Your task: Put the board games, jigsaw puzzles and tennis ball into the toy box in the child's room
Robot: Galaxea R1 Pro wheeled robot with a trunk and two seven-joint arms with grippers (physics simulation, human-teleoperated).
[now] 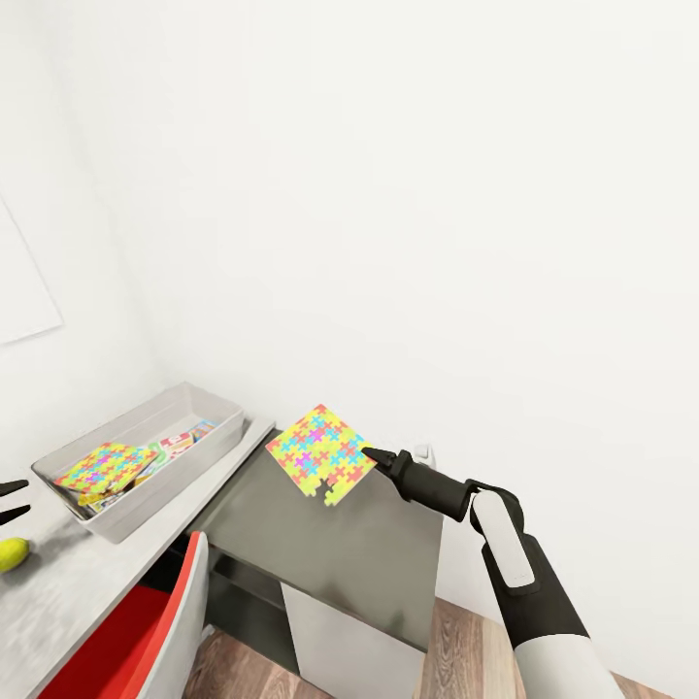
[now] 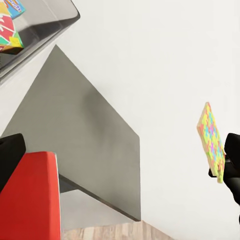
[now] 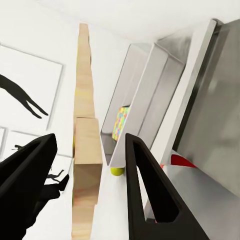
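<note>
Jigsaw puzzle pinched edge-on by right gripper above dark cabinet, near toy box; left gripper jaw state unclear.

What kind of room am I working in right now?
Likely a child's room: a jigsaw puzzle held in the right gripper, a tray of bright toys on the table, and a tennis ball.

Multicoloured jigsaw puzzle, yellow-green tennis ball, grey toy box.
</note>
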